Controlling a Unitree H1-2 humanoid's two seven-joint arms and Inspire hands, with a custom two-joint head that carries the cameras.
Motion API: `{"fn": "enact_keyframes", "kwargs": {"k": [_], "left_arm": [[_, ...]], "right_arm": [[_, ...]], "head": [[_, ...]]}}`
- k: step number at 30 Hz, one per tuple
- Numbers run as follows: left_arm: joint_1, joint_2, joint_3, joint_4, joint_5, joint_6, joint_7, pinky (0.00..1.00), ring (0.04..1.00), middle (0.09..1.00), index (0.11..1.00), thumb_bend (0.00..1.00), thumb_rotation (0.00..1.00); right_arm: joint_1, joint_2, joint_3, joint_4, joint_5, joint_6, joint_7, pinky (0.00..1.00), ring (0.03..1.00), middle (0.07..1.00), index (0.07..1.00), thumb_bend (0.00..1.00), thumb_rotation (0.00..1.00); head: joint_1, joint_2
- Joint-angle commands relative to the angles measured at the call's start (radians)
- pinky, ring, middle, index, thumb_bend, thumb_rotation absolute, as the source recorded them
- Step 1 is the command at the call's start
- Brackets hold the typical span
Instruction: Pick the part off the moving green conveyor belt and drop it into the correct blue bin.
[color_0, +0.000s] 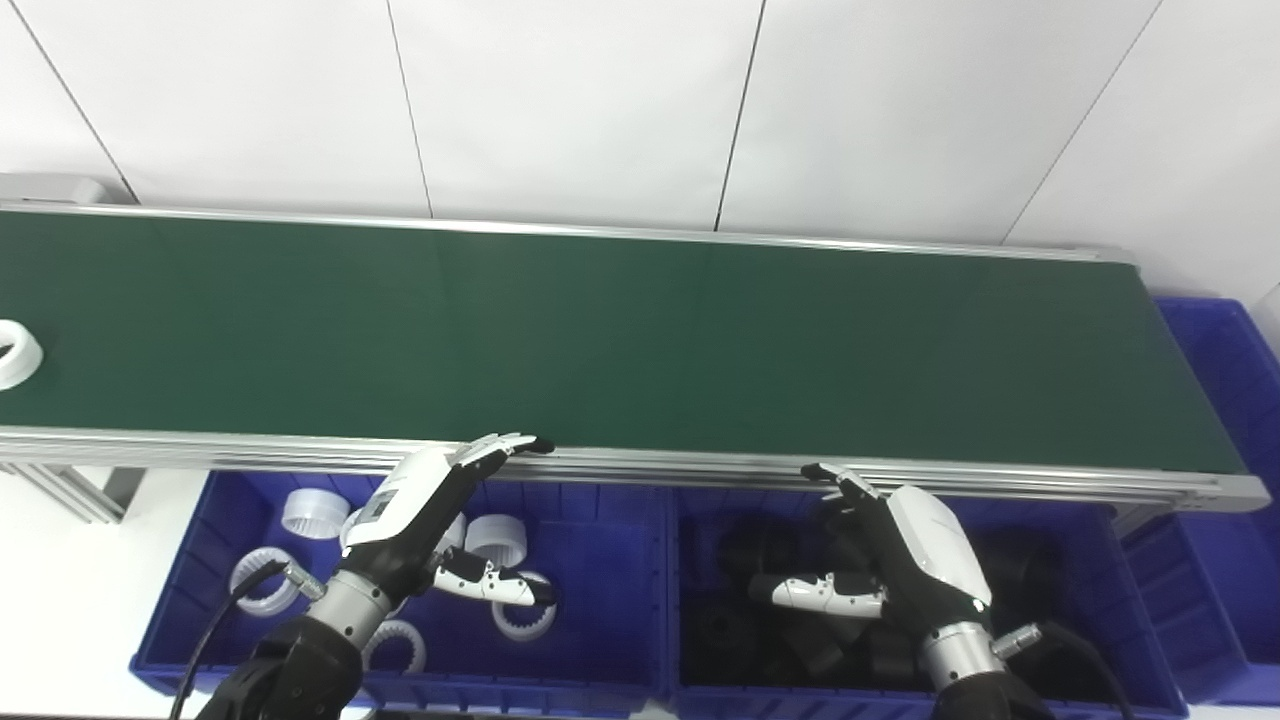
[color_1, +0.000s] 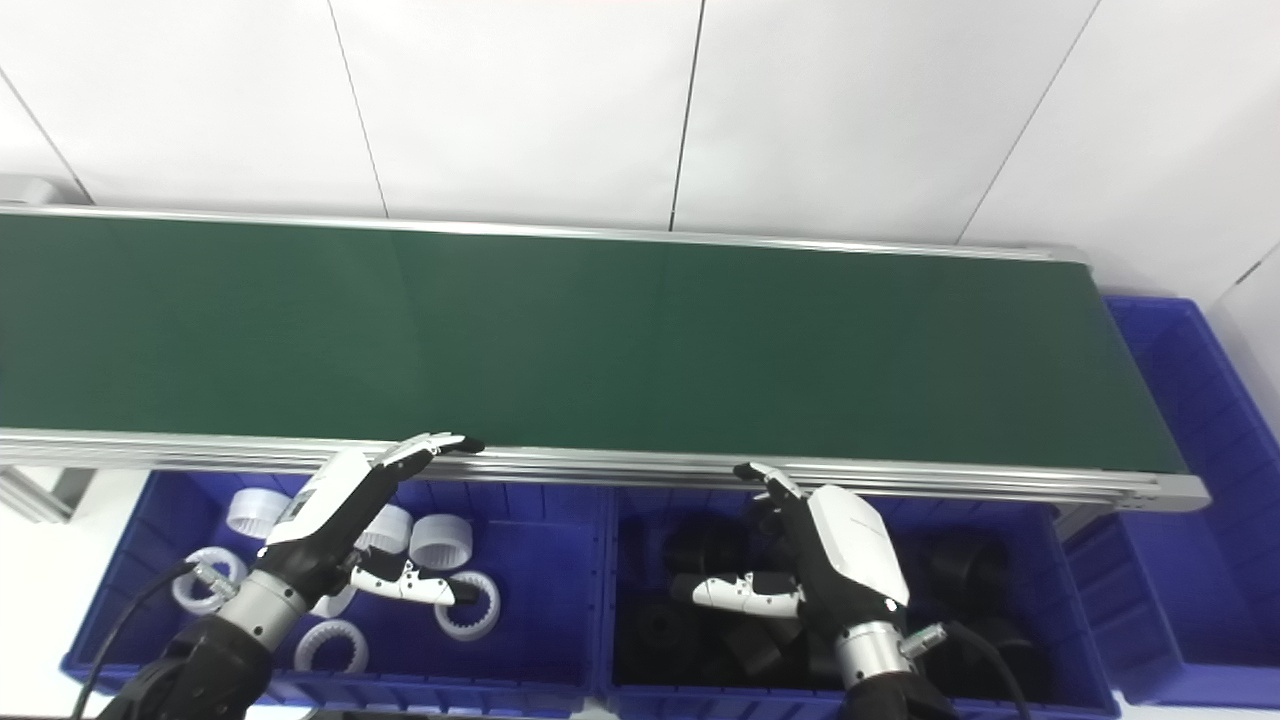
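A white ring-shaped part (color_0: 14, 352) lies on the green conveyor belt (color_0: 640, 340) at its far left edge; the right eye view does not show it. My left hand (color_0: 425, 510) is open and empty above the left blue bin (color_0: 590, 560), which holds several white parts (color_0: 498, 540). Its fingertips reach the belt's near rail. My right hand (color_0: 900, 560) is open and empty above the middle blue bin (color_0: 1120, 620), which holds several black parts (color_0: 760, 550).
A third blue bin (color_0: 1225, 420) stands at the belt's right end. The belt's aluminium rail (color_0: 650, 465) runs between the hands and the belt. A white wall stands behind the belt.
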Motion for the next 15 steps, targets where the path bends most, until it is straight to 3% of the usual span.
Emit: {"fn": "enact_keyframes", "kwargs": {"k": [1, 3, 4, 7, 8, 9, 10, 11, 12, 15], "left_arm": [[-0.02, -0.001, 0.005, -0.012, 0.002, -0.02, 0.029, 0.85, 0.913, 0.885, 0.837, 0.81, 0.26], [-0.017, -0.003, 0.003, -0.016, 0.006, -0.018, 0.03, 0.85, 0.912, 0.884, 0.838, 0.81, 0.27], [-0.016, -0.008, 0.0, -0.015, 0.01, -0.021, 0.035, 0.84, 0.905, 0.878, 0.833, 0.81, 0.26], [-0.014, -0.018, -0.012, -0.01, 0.022, -0.029, 0.048, 0.84, 0.9, 0.874, 0.829, 0.81, 0.26], [-0.012, -0.026, -0.018, -0.011, 0.025, -0.021, 0.046, 0.84, 0.899, 0.873, 0.828, 0.81, 0.27], [-0.011, -0.032, -0.022, -0.012, 0.027, -0.015, 0.044, 0.84, 0.908, 0.881, 0.835, 0.81, 0.27], [-0.008, -0.041, -0.029, -0.014, 0.036, -0.009, 0.047, 0.84, 0.912, 0.883, 0.838, 0.81, 0.27], [-0.006, -0.048, -0.033, -0.015, 0.044, -0.005, 0.048, 0.84, 0.911, 0.883, 0.839, 0.81, 0.28], [-0.004, -0.058, -0.041, -0.012, 0.056, -0.004, 0.055, 0.84, 0.911, 0.882, 0.84, 0.81, 0.28], [0.001, -0.084, -0.059, -0.003, 0.086, -0.001, 0.069, 0.86, 0.91, 0.883, 0.846, 0.81, 0.29]], "right_arm": [[-0.009, -0.002, -0.006, -0.029, 0.003, -0.006, -0.015, 0.62, 0.667, 0.691, 0.839, 0.86, 0.5], [-0.007, -0.004, -0.008, -0.029, 0.008, -0.011, -0.018, 0.62, 0.669, 0.69, 0.837, 0.86, 0.49], [-0.003, -0.007, -0.012, -0.031, 0.015, -0.014, -0.017, 0.62, 0.666, 0.689, 0.836, 0.86, 0.48], [0.005, -0.023, -0.02, -0.04, 0.026, -0.014, -0.009, 0.61, 0.662, 0.69, 0.836, 0.85, 0.47], [0.009, -0.031, -0.024, -0.041, 0.029, -0.021, -0.013, 0.6, 0.662, 0.69, 0.836, 0.85, 0.46], [0.012, -0.036, -0.027, -0.041, 0.032, -0.025, -0.017, 0.61, 0.663, 0.689, 0.83, 0.84, 0.45], [0.016, -0.044, -0.033, -0.041, 0.04, -0.036, -0.024, 0.61, 0.664, 0.689, 0.828, 0.84, 0.45], [0.02, -0.05, -0.036, -0.04, 0.046, -0.042, -0.029, 0.59, 0.659, 0.686, 0.824, 0.83, 0.43], [0.024, -0.059, -0.042, -0.038, 0.058, -0.054, -0.035, 0.59, 0.658, 0.684, 0.822, 0.83, 0.41], [0.034, -0.078, -0.058, -0.029, 0.089, -0.087, -0.059, 0.57, 0.644, 0.674, 0.817, 0.82, 0.36]], "head": [[0.0, 0.001], [0.031, -0.004], [0.093, -0.015], [0.137, -0.021], [0.21, -0.039], [0.21, -0.039], [0.276, -0.058], [0.276, -0.058], [0.336, -0.077], [0.394, -0.102]]}}
